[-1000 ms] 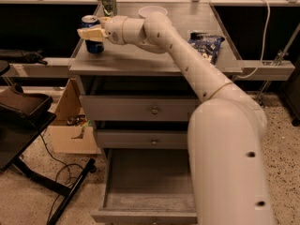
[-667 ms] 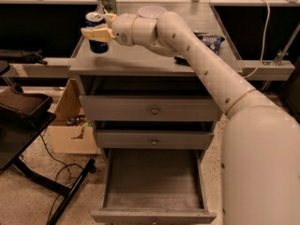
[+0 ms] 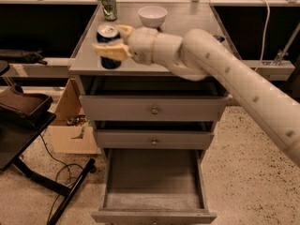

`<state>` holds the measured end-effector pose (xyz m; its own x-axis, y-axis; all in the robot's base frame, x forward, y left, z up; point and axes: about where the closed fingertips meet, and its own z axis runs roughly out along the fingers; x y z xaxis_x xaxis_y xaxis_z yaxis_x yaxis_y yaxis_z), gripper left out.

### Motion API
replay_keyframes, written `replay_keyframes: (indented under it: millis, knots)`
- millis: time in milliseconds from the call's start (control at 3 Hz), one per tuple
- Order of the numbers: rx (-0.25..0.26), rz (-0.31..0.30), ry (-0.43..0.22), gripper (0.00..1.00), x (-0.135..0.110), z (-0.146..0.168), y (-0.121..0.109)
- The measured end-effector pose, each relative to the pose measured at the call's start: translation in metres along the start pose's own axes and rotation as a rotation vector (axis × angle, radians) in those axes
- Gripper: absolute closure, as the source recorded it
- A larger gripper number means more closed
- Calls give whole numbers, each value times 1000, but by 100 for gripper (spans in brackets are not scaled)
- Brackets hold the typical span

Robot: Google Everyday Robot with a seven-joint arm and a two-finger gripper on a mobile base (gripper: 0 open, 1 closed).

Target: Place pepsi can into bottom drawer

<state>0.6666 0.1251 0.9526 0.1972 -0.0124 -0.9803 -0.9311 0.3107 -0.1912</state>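
Note:
The pepsi can [image 3: 108,36], blue with a silver top, is held upright above the front left of the cabinet top [image 3: 187,22]. My gripper [image 3: 108,40] reaches in from the right and is shut on the can, one yellowish finger [image 3: 111,50] in front of it and one behind. The can's base is clear of the top. The bottom drawer [image 3: 152,184] is pulled open directly below, its wide grey interior showing nothing inside. The two upper drawers [image 3: 153,109] are closed.
A green-and-white can [image 3: 109,4] and a white bowl [image 3: 152,16] stand at the back of the cabinet top. A cardboard box [image 3: 70,125] and a black stand with cables [image 3: 28,111] sit on the floor at left.
The gripper with the can has shifted a little right and toward the front edge of the cabinet top. The view has not shifted, so the cabinet sits where it did.

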Motion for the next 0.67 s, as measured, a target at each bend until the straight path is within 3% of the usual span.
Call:
replay_keyframes:
  millis: [333,667]
  knots:
    - [44,22,72,100,50,-45,31]
    - [62,33,130,100,127,-59,69]
